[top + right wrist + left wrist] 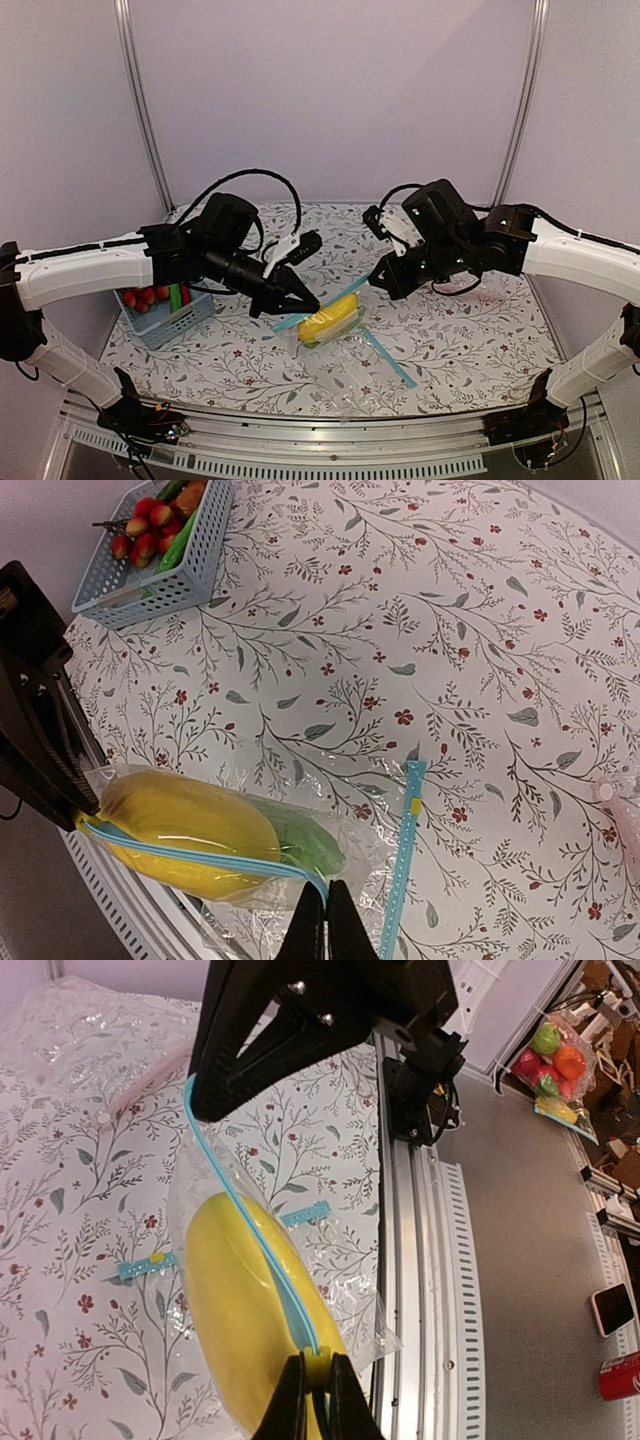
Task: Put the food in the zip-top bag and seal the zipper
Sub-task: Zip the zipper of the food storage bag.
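The small zip-top bag hangs stretched between my two grippers just above the table. The yellow food and the light-green food are inside it. The yellow piece also shows in the top view and the left wrist view. The light-blue zipper runs taut along the bag's mouth. My left gripper is shut on a small yellow-green slider partway along the zipper. My right gripper is shut on one end of the zipper. In the top view the left gripper and right gripper flank the bag.
A blue basket with red berries and a dark-green vegetable stands at the table's left side. The larger clear bag's long blue strip lies on the table beneath, also in the top view. A pink-strip bag lies farther off.
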